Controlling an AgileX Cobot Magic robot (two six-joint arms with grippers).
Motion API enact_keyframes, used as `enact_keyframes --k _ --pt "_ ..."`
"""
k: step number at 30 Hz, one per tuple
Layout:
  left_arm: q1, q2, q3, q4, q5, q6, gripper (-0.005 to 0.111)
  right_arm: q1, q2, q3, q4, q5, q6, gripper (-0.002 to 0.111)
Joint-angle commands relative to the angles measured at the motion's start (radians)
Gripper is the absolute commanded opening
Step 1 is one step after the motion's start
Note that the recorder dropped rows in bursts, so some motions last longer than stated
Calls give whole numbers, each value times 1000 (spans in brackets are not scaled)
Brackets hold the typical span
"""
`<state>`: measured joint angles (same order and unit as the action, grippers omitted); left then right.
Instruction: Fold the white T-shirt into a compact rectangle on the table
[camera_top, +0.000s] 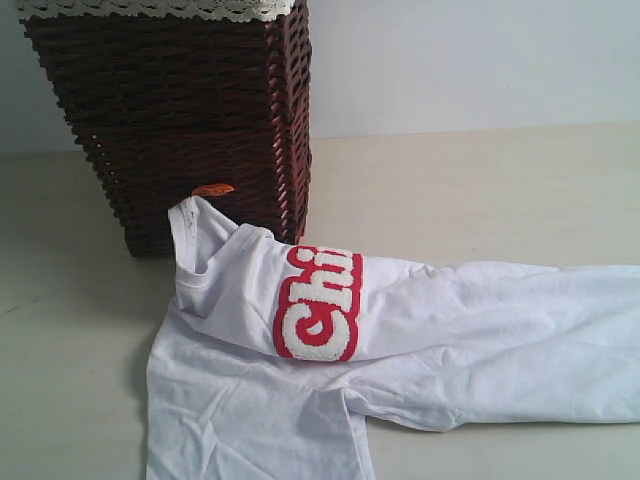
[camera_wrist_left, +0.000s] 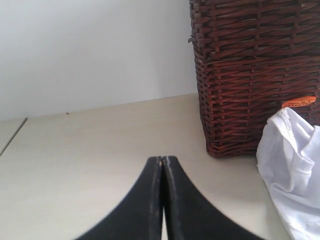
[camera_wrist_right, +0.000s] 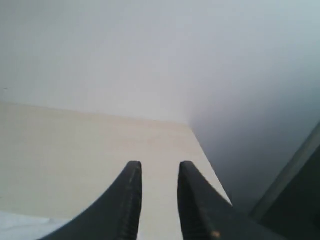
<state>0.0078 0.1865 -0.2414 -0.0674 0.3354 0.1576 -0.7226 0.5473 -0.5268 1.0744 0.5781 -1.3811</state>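
The table (camera_top: 480, 180) fills the scene, a broad cream top running back to a plain pale wall (camera_top: 470, 60). On it lies the shirt (camera_top: 480, 330), spread across the near middle and right, rumpled, its cloth running out of the exterior view at the right and at the bottom. One layer is folded over the rest, so the body sits doubled and creased. Behind it, at the back left, stands the basket (camera_top: 180, 120), dark brown wicker with a white lace trim (camera_top: 150, 8) along its top. The collar end of the shirt rises up and leans against the basket's front. The lettering (camera_top: 318, 305), fuzzy white edged in red, shows only "Chi" before the fold cuts it off. The orange tag (camera_top: 213, 189) pokes out at the top of the collar, right against the wicker. Now the claws: the left gripper (camera_wrist_left: 162, 160) has its jaws pressed together with nothing between them, hovering above bare table beside the basket, clear of the shirt. The right gripper (camera_wrist_right: 159, 167) has its jaws narrowly parted, empty, held high on the near side, well short of the far edge.
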Motion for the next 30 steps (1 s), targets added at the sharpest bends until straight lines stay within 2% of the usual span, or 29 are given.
enact_keyframes --k 1,5,9,11,14,16,23,30 --pt "4 -4 5 2 -2 -6 0 43 199 67 34 -38 -120 27" --pt "4 -4 5 2 -2 -6 0 77 585 36 -21 61 -354 22" --pt "4 -4 5 2 -2 -6 0 77 804 -69 -87 47 -386 23" --pt "4 -4 5 2 -2 -6 0 77 902 -133 -126 30 -390 33" --pt "4 -4 5 2 -2 -6 0 77 1017 -210 -141 -48 -323 57" --pt "4 -4 5 2 -2 -6 0 77 1061 -253 -115 -108 -301 64" --pt "4 -4 5 2 -2 -6 0 77 1254 -366 -97 -107 -299 60" --pt "4 -4 5 2 -2 -6 0 77 1362 -400 -90 -49 -296 59"
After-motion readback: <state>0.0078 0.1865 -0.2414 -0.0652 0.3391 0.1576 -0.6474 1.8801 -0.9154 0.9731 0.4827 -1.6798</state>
